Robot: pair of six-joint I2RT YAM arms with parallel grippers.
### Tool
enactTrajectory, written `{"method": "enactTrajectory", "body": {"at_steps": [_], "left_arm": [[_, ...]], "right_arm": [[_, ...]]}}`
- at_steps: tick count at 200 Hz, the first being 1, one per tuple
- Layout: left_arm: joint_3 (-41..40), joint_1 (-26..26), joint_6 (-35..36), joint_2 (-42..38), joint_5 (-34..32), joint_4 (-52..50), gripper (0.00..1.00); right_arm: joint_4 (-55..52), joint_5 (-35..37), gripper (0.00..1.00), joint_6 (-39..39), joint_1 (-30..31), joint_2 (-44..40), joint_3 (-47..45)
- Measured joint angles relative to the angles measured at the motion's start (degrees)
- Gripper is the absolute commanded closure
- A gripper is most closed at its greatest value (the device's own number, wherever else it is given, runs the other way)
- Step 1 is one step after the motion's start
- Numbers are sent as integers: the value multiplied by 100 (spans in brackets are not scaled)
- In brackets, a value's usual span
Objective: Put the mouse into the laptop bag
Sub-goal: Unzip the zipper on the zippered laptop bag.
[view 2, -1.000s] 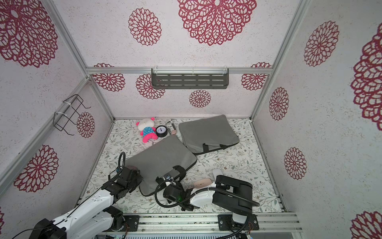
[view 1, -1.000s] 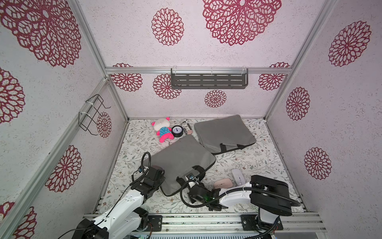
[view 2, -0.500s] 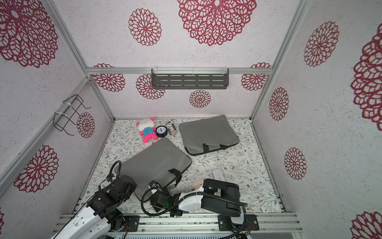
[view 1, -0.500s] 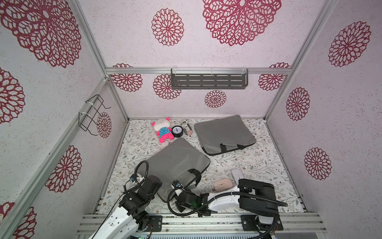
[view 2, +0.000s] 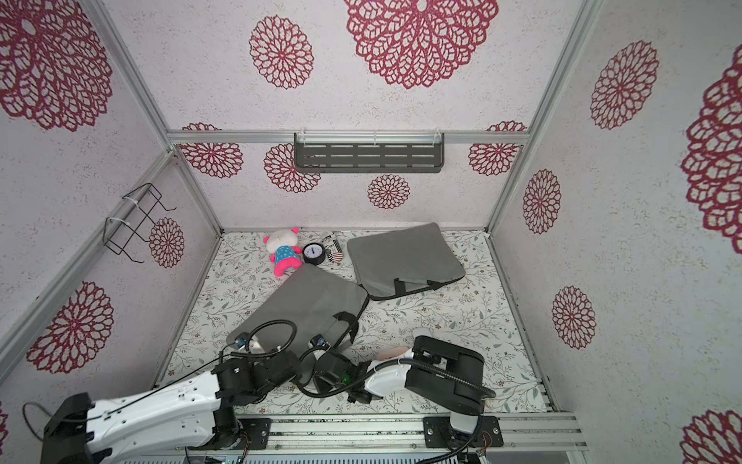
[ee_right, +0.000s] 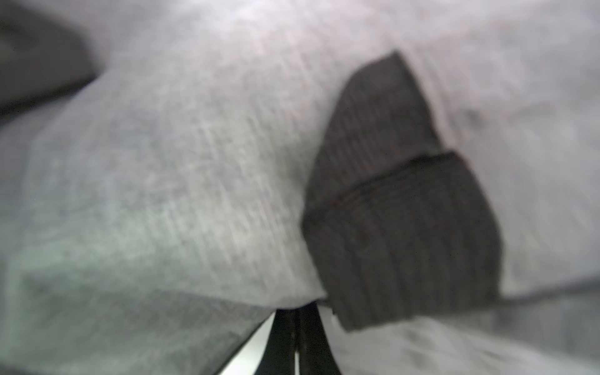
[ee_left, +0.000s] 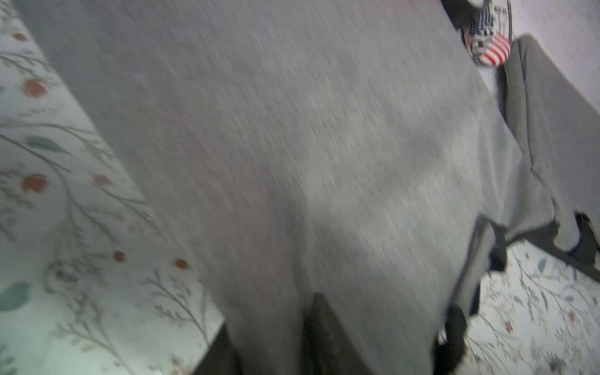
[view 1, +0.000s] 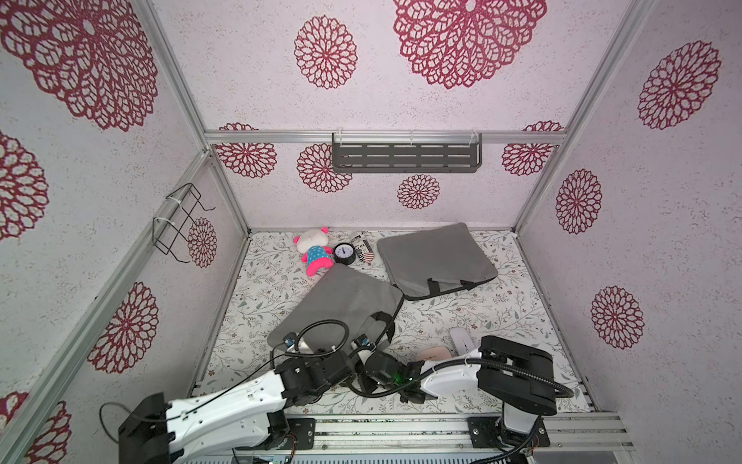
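Two tools sit low at the near edge of the bench, and both are at the near laptop bag. Your right tool is closed. Its tips go in under the bag's edge, right beside the black handle strap, so I think it is pinching the cloth there. Your left tool has its two fingers apart. Gray cloth lies between them, so it looks open and not pinching, but that view is blurry.

Just beside the right arm lies the pink mouse. It is on the bench, outside the bag, and the arm hides part of it. A white thing lies just behind it; I cannot tell what it is.

You will likely find the mouse small, light and hard, with a smooth round back that can slip. Take it by its two long sides, near the middle. The bag is soft and floppy, so its mouth will probably fall shut unless one tool holds the edge up.

Farther back lies the far laptop bag. By the back wall are a plush toy, a clock and a can.
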Motion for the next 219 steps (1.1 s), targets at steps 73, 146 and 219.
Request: {"method": "enactTrajectory", "body": {"at_steps": [73,146,219], "left_arm": [[245,2,-142,601,363,767,2],[-903,393,-295,13,605,1222,12],[-879,474,-168,651,479,1788,67]], "right_arm": [[173,289,100,-85,-380,-675,-874],[157,551,100,-262,-48,-841,-975],[-192,1038,100,-354,754,-841,-787]]}}
